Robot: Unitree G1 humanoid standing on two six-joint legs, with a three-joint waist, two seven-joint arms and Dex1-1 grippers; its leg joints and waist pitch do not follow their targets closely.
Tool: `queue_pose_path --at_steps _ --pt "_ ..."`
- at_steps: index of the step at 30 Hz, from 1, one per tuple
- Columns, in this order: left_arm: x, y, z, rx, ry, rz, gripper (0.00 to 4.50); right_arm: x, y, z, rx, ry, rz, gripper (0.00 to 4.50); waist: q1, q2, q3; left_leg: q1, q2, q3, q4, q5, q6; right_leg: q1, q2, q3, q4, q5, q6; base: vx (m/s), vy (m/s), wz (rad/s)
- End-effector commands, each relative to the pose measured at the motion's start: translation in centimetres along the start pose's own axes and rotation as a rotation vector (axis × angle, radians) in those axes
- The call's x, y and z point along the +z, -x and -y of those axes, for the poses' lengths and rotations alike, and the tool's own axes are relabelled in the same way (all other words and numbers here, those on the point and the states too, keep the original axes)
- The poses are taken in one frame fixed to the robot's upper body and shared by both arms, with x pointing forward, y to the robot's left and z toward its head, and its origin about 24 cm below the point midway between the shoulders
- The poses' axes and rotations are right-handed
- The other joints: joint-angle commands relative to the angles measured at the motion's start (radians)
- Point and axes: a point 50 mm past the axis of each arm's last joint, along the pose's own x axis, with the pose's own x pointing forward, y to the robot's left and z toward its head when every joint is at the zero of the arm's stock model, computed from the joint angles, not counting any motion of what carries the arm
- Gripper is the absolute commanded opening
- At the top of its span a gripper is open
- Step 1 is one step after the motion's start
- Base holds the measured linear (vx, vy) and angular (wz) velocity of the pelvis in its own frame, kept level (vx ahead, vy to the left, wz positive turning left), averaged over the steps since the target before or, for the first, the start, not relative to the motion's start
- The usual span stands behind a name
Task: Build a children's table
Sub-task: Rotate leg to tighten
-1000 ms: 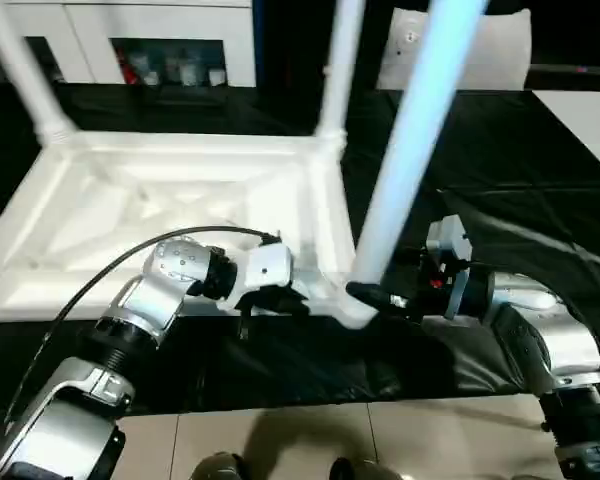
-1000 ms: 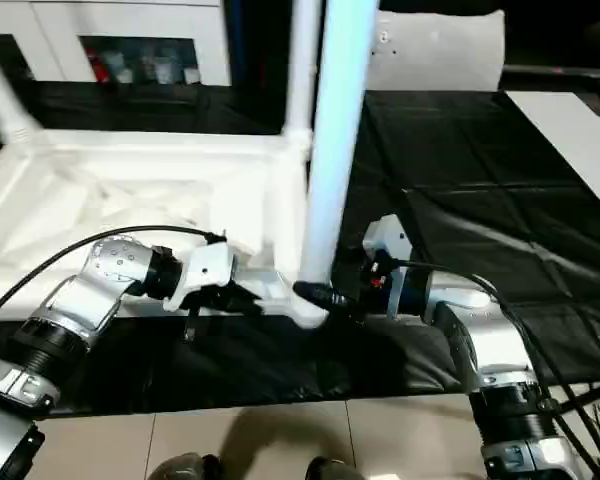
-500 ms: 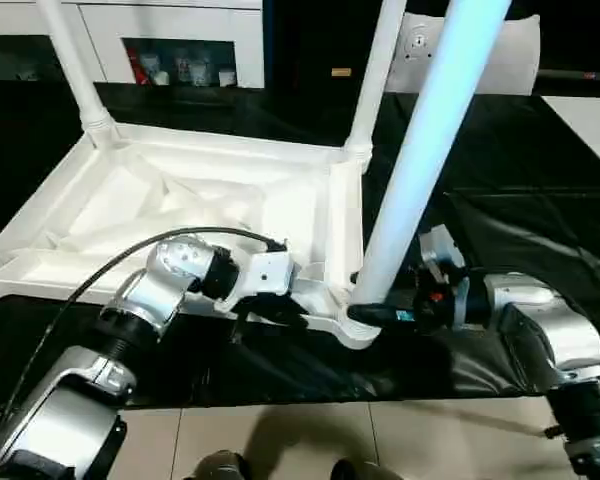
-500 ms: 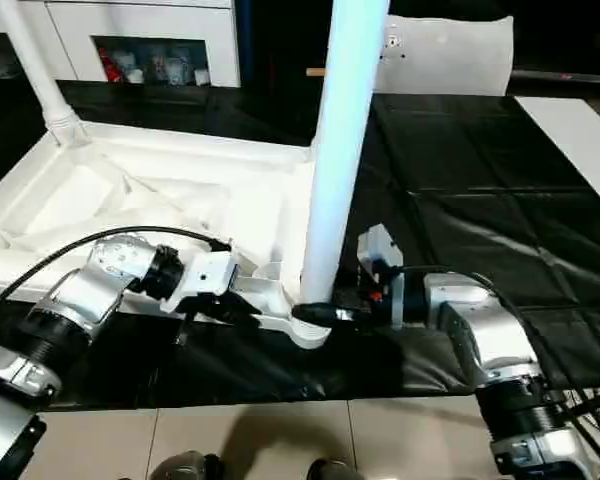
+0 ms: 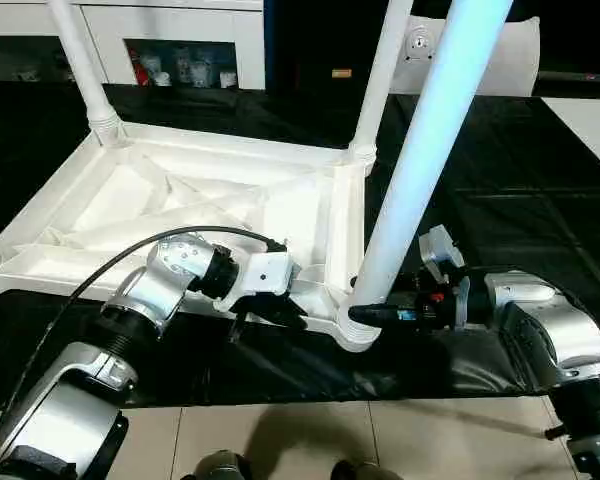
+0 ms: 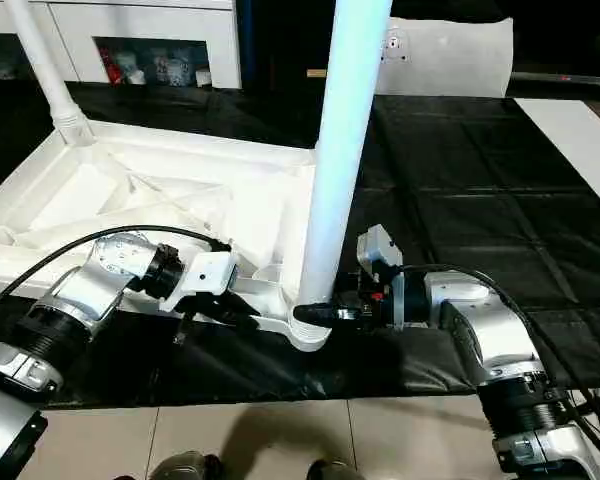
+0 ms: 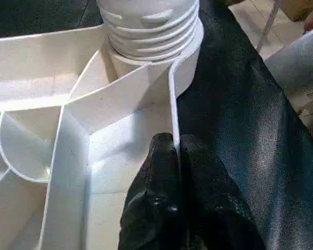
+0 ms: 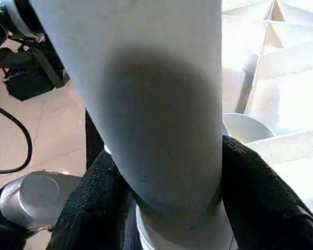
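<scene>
Item: children's table point(image 5: 190, 205), lying upside down on the black cloth point(image 5: 520, 190), ribbed underside up. I count two far legs already standing in their corner sockets. Left gripper point(image 7: 176, 156): I have its fingers pinched tight on the thin near rim wall, just beside the near corner socket point(image 7: 148, 39), which I judge pins the top so it cannot slide or turn. Right gripper point(image 6: 315, 314): its fingers clasp the base of the near leg point(image 6: 345, 130) from both sides, right above that socket, low enough, I think, to steer or twist the leg home. The leg stands nearly upright, leaning slightly. White cabinets point(image 5: 195, 40) stand well beyond.
</scene>
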Motion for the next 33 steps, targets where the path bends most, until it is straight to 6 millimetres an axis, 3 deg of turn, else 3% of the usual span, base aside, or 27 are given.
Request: queue_pose_path --at_steps 1,4,5,6,7,8,9,10,11,12,13,14,16,17,18,20,21,22,23,24,25,27,31,33 --pt "-0.4 -0.8 -0.1 0.015 0.040 -0.056 0.00 -0.4 -1.0 -1.0 0.059 -0.061 0.025 2.10 -0.008 -0.003 -0.070 0.019 0.072 -0.027 -0.065 -0.138 0.067 0.045 -0.096 0.057 -0.070 -0.274 -0.199 0.000 0.000 0.00" --pt "0.1 -1.2 -0.9 0.114 0.131 -0.004 0.00 -0.6 -2.2 -1.3 -0.020 -0.091 0.070 2.10 -0.007 0.001 -0.062 0.024 0.071 -0.030 -0.070 -0.190 0.040 0.040 -0.100 0.058 -0.083 -0.362 -0.183 0.000 0.000 0.00" --pt "0.8 -1.8 -1.4 0.191 0.183 0.029 0.00 -0.9 -3.5 -1.0 -0.161 -0.104 0.109 2.10 -0.012 -0.001 -0.058 0.023 0.068 -0.033 -0.073 -0.220 0.030 0.039 -0.100 0.058 -0.087 -0.417 -0.173 0.000 0.000 0.00" --pt "1.1 -2.1 -1.7 0.226 0.205 0.037 0.00 -1.0 -4.1 -0.9 -0.218 -0.117 0.128 2.10 -0.018 0.005 -0.050 0.030 0.066 -0.036 -0.075 -0.265 0.009 0.027 -0.102 0.057 -0.099 -0.495 -0.158 0.000 0.000 0.00" --pt "1.2 -2.3 -1.9 0.251 0.215 0.040 0.00 -1.1 -4.5 -0.8 -0.247 -0.128 0.139 2.10 -0.028 -0.002 -0.046 0.030 0.057 -0.044 -0.075 -0.311 -0.002 0.033 -0.105 0.047 -0.112 -0.621 -0.115 0.000 0.000 0.00" --pt "1.7 -2.9 -2.2 0.295 0.242 0.056 0.00 -1.2 -5.3 -0.7 -0.316 -0.144 0.158 2.10 -0.031 -0.004 -0.045 0.028 0.056 -0.047 -0.076 -0.317 -0.007 0.035 -0.107 0.045 -0.116 -0.663 -0.093 0.000 0.000 0.00" --pt "2.6 -3.9 -2.8 0.376 0.285 0.085 0.00 -1.3 -6.7 -0.4 -0.434 -0.202 0.195 2.10 -0.042 0.001 -0.043 0.032 0.058 -0.049 -0.078 -0.330 -0.017 0.027 -0.106 0.045 -0.122 -0.688 -0.076 0.000 0.000 0.00" --pt "2.6 -3.9 -2.8 0.376 0.285 0.085 0.00 -1.3 -6.7 -0.4 -0.434 -0.202 0.195 2.09 -0.047 0.006 -0.043 0.039 0.060 -0.052 -0.078 -0.346 -0.023 0.021 -0.106 0.043 -0.125 -0.691 -0.077 -0.064 0.040 -0.14" --pt "3.1 -4.4 -3.2 0.422 0.307 0.099 0.00 -1.3 -7.5 -0.3 -0.488 -0.230 0.210 2.09 -0.065 0.007 -0.041 0.034 0.059 -0.061 -0.083 -0.395 -0.026 0.030 -0.103 0.031 -0.130 -0.691 -0.068 0.000 0.000 0.00" --pt "3.3 -4.6 -3.3 0.442 0.319 0.105 0.00 -1.2 -7.9 -0.2 -0.513 -0.231 0.216 2.09 -0.072 0.006 -0.039 0.029 0.060 -0.062 -0.087 -0.408 -0.026 0.033 -0.102 0.029 -0.131 -0.687 -0.062 -0.031 0.051 -0.13" --pt "3.6 -5.0 -3.5 0.460 0.331 0.107 0.00 -1.2 -8.6 0.2 -0.584 -0.255 0.211 2.09 -0.078 0.007 -0.040 0.032 0.060 -0.063 -0.087 -0.423 -0.025 0.030 -0.101 0.028 -0.133 -0.686 -0.060 0.000 0.000 0.00" --pt "3.9 -5.2 -3.7 0.480 0.336 0.108 0.00 -1.2 -8.9 0.3 -0.612 -0.266 0.208 2.09 -0.087 0.014 -0.040 0.038 0.060 -0.065 -0.088 -0.453 -0.031 0.025 -0.101 0.027 -0.135 -0.677 -0.066 -0.027 0.053 -0.11" --pt "4.6 -5.8 -4.1 0.540 0.363 0.117 0.00 -0.9 -9.9 0.8 -0.698 -0.300 0.211 2.09 -0.104 0.019 -0.038 0.035 0.059 -0.071 -0.092 -0.491 -0.030 0.032 -0.099 0.018 -0.141 -0.652 -0.063 0.000 0.000 0.00" --pt "5.0 -6.1 -4.6 0.594 0.375 0.121 0.00 -0.4 -10.7 1.1 -0.741 -0.316 0.208 2.09 -0.110 0.025 -0.036 0.048 0.061 -0.071 -0.091 -0.529 -0.033 0.026 -0.099 0.009 -0.149 -0.643 -0.066 0.000 0.000 0.00" --pt "5.2 -6.1 -4.7 0.614 0.371 0.118 0.00 -0.1 -11.0 1.3 -0.762 -0.314 0.211 2.09 -0.121 0.025 -0.037 0.047 0.058 -0.077 -0.091 -0.558 -0.035 0.033 -0.099 -0.007 -0.152 -0.633 -0.057 0.000 0.000 0.00" --pt "5.3 -6.1 -5.0 0.634 0.350 0.108 0.00 0.6 -11.4 1.6 -0.770 -0.312 0.253 2.09 -0.130 0.028 -0.033 0.047 0.061 -0.081 -0.095 -0.593 -0.033 0.037 -0.105 -0.018 -0.158 -0.636 -0.040 -0.011 0.025 -0.04" --pt "5.3 -6.0 -5.0 0.637 0.343 0.105 0.00 0.9 -11.5 1.6 -0.768 -0.312 0.269 2.63 -0.133 0.030 -0.034 0.050 0.062 -0.083 -0.095 -0.606 -0.034 0.037 -0.106 -0.021 -0.159 -0.626 -0.038 0.000 0.000 0.00" --pt "5.1 -5.8 -5.0 0.638 0.321 0.076 0.00 1.3 -11.5 1.7 -0.767 -0.309 0.299 2.63 -0.138 0.035 -0.033 0.044 0.064 -0.087 -0.100 -0.622 -0.035 0.045 -0.106 -0.025 -0.156 -0.595 -0.039 0.000 0.000 0.00" --pt "4.7 -5.5 -5.0 0.641 0.317 0.060 0.00 1.3 -11.3 1.7 -0.771 -0.293 0.305 2.77 -0.137 0.030 -0.031 0.042 0.064 -0.085 -0.102 -0.633 -0.035 0.043 -0.109 -0.025 -0.159 -0.599 -0.035 0.000 0.000 0.00" --pt "4.2 -5.2 -4.8 0.633 0.306 0.043 0.00 1.1 -10.8 1.6 -0.772 -0.258 0.303 2.77 -0.135 0.027 -0.033 0.053 0.057 -0.082 -0.095 -0.622 -0.032 0.034 -0.116 -0.025 -0.166 -0.628 -0.034 0.000 0.000 0.00" --pt "3.9 -5.0 -4.7 0.626 0.299 0.034 0.00 0.9 -10.4 1.6 -0.779 -0.233 0.292 2.91 -0.133 0.026 -0.033 0.053 0.055 -0.081 -0.091 -0.607 -0.028 0.033 -0.121 -0.024 -0.169 -0.643 -0.031 0.000 0.000 0.00" --pt "3.6 -4.7 -4.6 0.628 0.298 0.025 0.00 0.7 -10.1 1.5 -0.765 -0.249 0.305 3.15 -0.133 0.027 -0.032 0.039 0.055 -0.084 -0.092 -0.561 -0.015 0.040 -0.128 -0.020 -0.169 -0.664 -0.027 0.000 0.000 0.00" --pt "2.1 -3.4 -4.0 0.611 0.290 0.019 0.00 -0.3 -7.5 1.5 -0.782 -0.218 0.303 3.51 -0.133 0.024 -0.037 0.029 0.061 -0.086 -0.099 -0.538 -0.011 0.044 -0.128 -0.009 -0.158 -0.612 -0.041 0.000 0.000 0.00" --pt "1.5 -2.7 -3.6 0.584 0.289 0.024 0.00 -0.6 -6.2 1.3 -0.738 -0.189 0.302 3.72 -0.134 0.019 -0.044 0.018 0.063 -0.081 -0.098 -0.485 0.007 0.049 -0.131 0.002 -0.147 -0.558 -0.070 0.000 0.000 0.00"
